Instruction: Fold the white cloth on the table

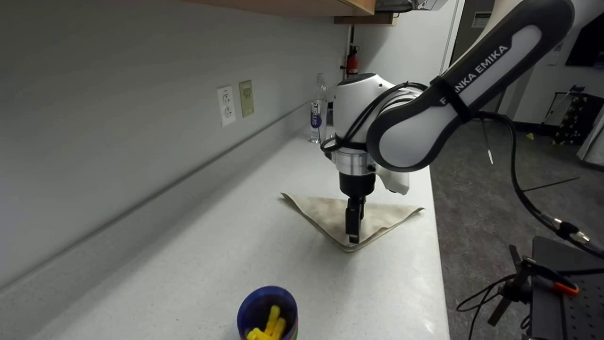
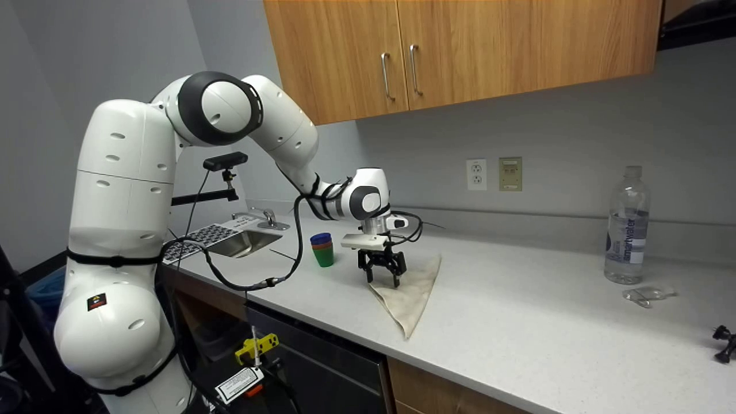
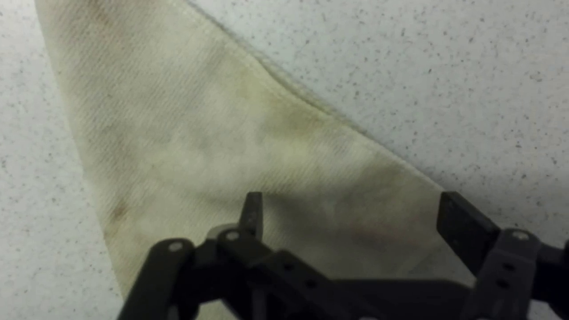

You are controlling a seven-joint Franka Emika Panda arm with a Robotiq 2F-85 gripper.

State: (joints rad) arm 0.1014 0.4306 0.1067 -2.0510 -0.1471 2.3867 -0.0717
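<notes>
White speckled counter (image 1: 377, 293) holds the cream cloth (image 2: 409, 298), a triangle near the stacked cups (image 2: 322, 250), one corner aimed at them. Doubled edges suggest one diagonal fold is made; a second seems the step in hand. Over the corner nearest the cups hangs the gripper (image 2: 383, 281), fingers (image 3: 464, 229) wide apart, clasping nothing; whether they touch the cloth is unclear. Next likely comes pinching both layers there and carrying that corner away from the cups.
</notes>
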